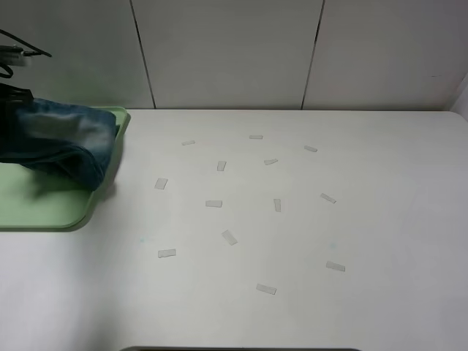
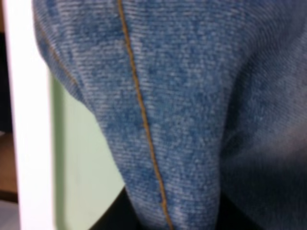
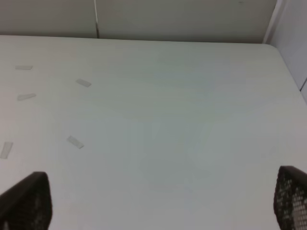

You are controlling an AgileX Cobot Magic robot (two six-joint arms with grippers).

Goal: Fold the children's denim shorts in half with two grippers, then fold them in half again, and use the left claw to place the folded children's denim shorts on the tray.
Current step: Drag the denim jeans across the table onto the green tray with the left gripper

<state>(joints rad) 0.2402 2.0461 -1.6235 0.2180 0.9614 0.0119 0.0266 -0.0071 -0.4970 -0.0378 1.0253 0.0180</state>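
Children's denim shorts (image 1: 62, 142): a folded blue bundle with a pale faded patch, hanging at the far left edge and drooping over the right side of the tray, casting a shadow beneath. Tray (image 1: 44, 208): pale green, rounded corners, lying at the table's left side, partly cut off by the frame. Table (image 1: 365, 219): white, bearing many small pale tape strips (image 1: 213, 203) scattered across its middle. Wall panels (image 1: 227, 51): light grey, standing behind, divided by dark seams.

I see a white counter (image 1: 292, 241) dotted with small tape strips (image 1: 213, 203); pale panelled wall (image 1: 227, 51) at 12 o'clock, light even.
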